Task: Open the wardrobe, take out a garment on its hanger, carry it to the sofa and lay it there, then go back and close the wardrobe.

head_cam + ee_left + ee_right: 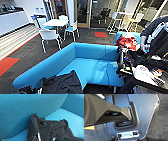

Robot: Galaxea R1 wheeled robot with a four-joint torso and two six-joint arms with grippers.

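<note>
The large bright blue upholstered sofa (pixel 95 62) with its rounded wraparound back spans the head view, on dark carpet. The thin black short-sleeved T-shirt (pixel 50 130) lies crumpled on the seat against the backrest, at the sofa's near end (pixel 62 83). Slivers of the thin white plastic hanger (pixel 39 137) show among its folds. The right gripper is spread open; whether the left one is spread or pressed together cannot be told.

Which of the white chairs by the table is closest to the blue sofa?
The white chair with its back turned to the sofa, standing on the dark carpet on the table's near side; the others sit farther off.
</note>
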